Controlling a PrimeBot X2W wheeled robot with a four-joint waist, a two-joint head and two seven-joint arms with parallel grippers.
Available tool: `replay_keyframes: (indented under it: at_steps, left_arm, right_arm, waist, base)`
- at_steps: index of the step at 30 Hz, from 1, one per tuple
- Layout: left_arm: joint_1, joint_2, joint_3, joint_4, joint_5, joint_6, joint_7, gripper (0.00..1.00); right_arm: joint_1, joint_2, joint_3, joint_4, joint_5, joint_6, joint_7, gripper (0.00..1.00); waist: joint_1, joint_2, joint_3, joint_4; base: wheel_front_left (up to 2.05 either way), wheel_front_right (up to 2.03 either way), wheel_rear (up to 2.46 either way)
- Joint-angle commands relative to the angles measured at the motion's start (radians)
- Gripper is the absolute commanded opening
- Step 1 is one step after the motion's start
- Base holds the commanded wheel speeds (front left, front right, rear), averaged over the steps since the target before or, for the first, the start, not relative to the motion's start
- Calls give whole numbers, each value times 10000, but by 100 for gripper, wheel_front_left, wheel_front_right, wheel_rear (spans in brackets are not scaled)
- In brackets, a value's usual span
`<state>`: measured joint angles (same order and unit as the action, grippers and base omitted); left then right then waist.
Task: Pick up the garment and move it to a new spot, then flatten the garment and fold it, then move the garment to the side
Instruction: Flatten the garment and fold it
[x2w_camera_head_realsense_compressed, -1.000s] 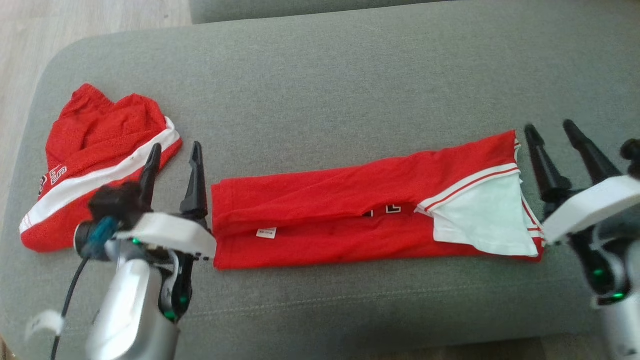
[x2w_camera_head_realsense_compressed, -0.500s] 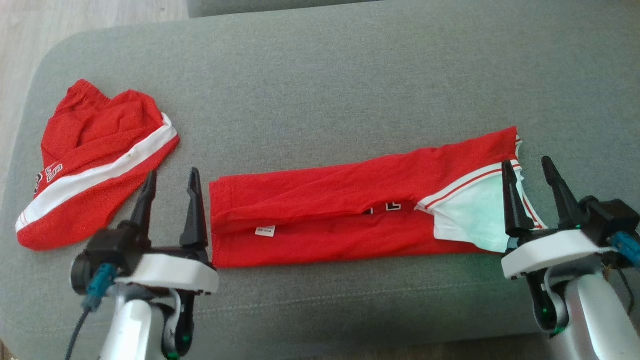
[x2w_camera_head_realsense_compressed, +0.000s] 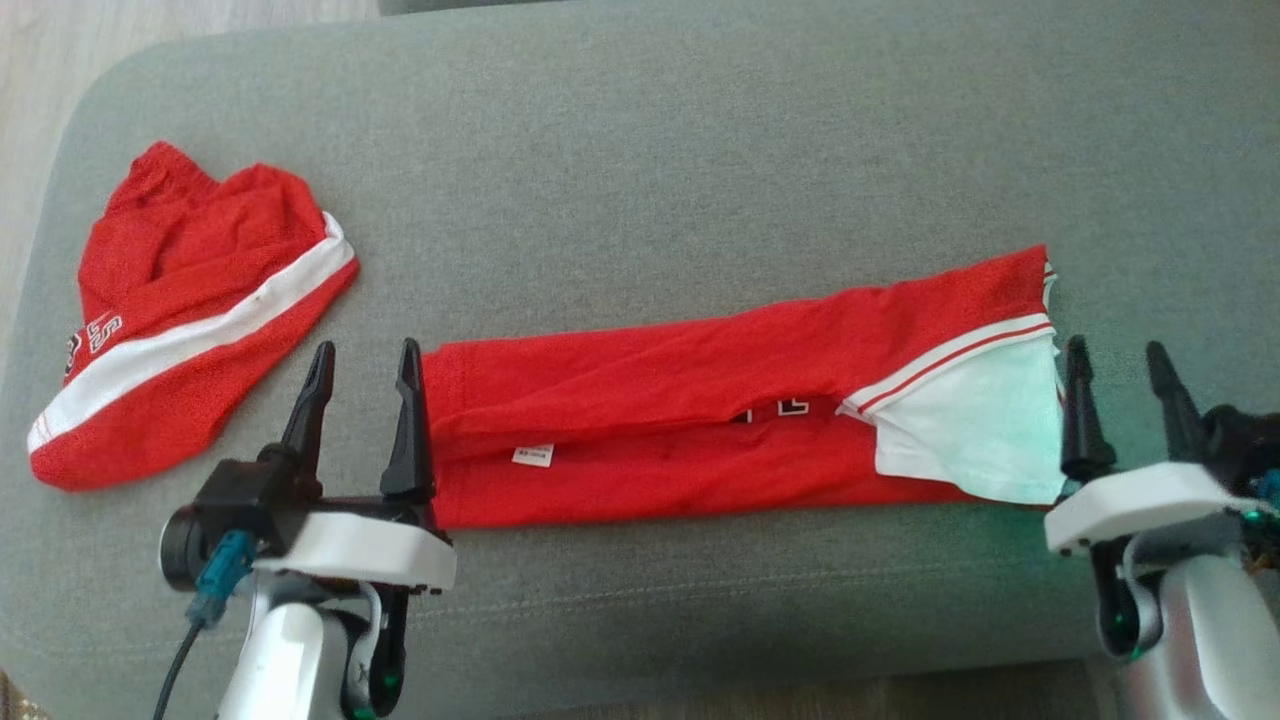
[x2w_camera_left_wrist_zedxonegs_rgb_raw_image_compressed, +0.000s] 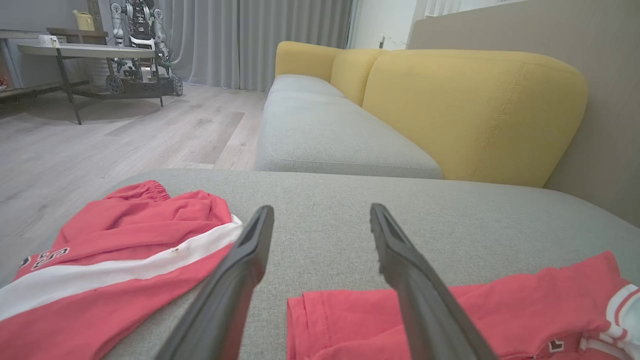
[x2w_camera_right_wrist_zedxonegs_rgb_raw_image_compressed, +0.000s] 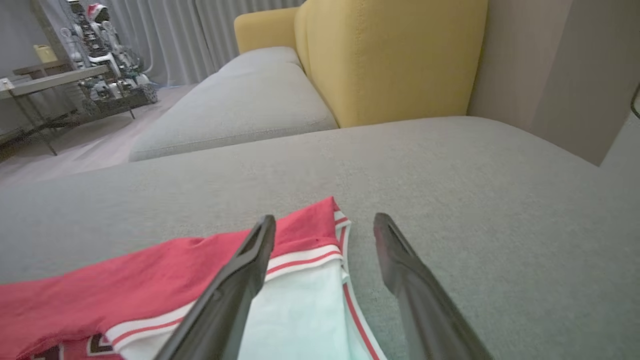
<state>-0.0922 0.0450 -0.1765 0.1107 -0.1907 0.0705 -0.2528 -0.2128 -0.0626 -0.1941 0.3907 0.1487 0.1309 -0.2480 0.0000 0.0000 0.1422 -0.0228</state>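
Since the earlier frame my right gripper (x2w_camera_head_realsense_compressed: 1115, 345) has shifted outward, off the white sleeve, and my left gripper (x2w_camera_head_realsense_compressed: 365, 345) has edged toward the hem. The shirt (x2w_camera_head_realsense_compressed: 680, 430) lies on the cushion (x2w_camera_head_realsense_compressed: 700, 150) as a long strip, folded lengthwise. Both claws stand wide and empty, one at each end. Step in hand, I judge: the cross fold. Next: pinch one end and carry it over the other. The shorts (x2w_camera_head_realsense_compressed: 190, 330) lie to the left, apart from the strip; keep the left claw clear of them.

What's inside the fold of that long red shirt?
Through the gap in the red shirt, a bit of black-and-white lettering peeks out, and a small white label sits by the fold's edge. The rest of the print is covered by folded cloth and cannot be read.
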Motion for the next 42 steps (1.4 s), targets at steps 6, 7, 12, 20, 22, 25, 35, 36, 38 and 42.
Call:
replay_keyframes:
  at_steps: [6, 7, 12, 20, 22, 25, 35, 36, 38, 42]
  left_arm:
    - [-573, 54, 254, -398, -63, -20, -89, 100]
    - [-614, 54, 237, -413, -59, -27, -89, 100]
    - [-856, 53, 136, -354, -37, -104, -89, 100]
    - [-991, 53, 107, -332, -18, -108, -89, 100]
    - [-982, 53, 112, -343, -4, -114, -89, 100]
    - [-978, 53, 155, -339, 29, -131, -89, 100]
    - [-1012, 53, 239, -314, 110, -151, -89, 100]
    - [-1010, 53, 242, -303, 119, -154, -89, 100]
    - [-1019, 53, 253, -290, 128, -156, -89, 100]
    - [-1042, 53, 271, -297, 122, -139, -89, 100]
  right_arm:
    - [-979, 81, -282, 707, -159, -2, 462, 100]
    - [-1100, 88, -378, 875, -132, -2, 541, 100]
    - [-1534, 108, -822, 1665, -139, -2, 848, 100]
    - [-1871, 118, -1202, 2644, -129, -2, 1010, 100]
    - [-1938, 119, -1273, 2845, -124, -2, 1020, 100]
    - [-2034, 120, -1349, 3105, -133, -2, 1020, 100]
    - [-2285, 122, -1326, 3929, -71, -2, 1148, 100]
    - [-2288, 122, -1313, 4017, -48, -2, 1188, 100]
    - [-2302, 122, -1262, 4190, 2, -2, 1279, 100]
    - [-2352, 122, -1081, 4349, 124, -2, 1391, 100]
  waist:
    - [0, 0, 304, 94]
    - [0, 0, 387, 127]
    - [0, 0, 683, 357]
    - [0, 0, 778, 592]
    - [0, 0, 788, 619]
    - [0, 0, 793, 639]
    - [0, 0, 731, 605]
    - [0, 0, 711, 597]
    - [0, 0, 686, 583]
    - [0, 0, 709, 564]
  base:
    - [0, 0, 0]
    - [0, 0, 0]
    - [0, 0, 0]
    - [0, 0, 0]
    - [0, 0, 0]
    - [0, 0, 0]
    - [0, 0, 0]
    - [0, 0, 0]
    - [0, 0, 0]
    - [0, 0, 0]
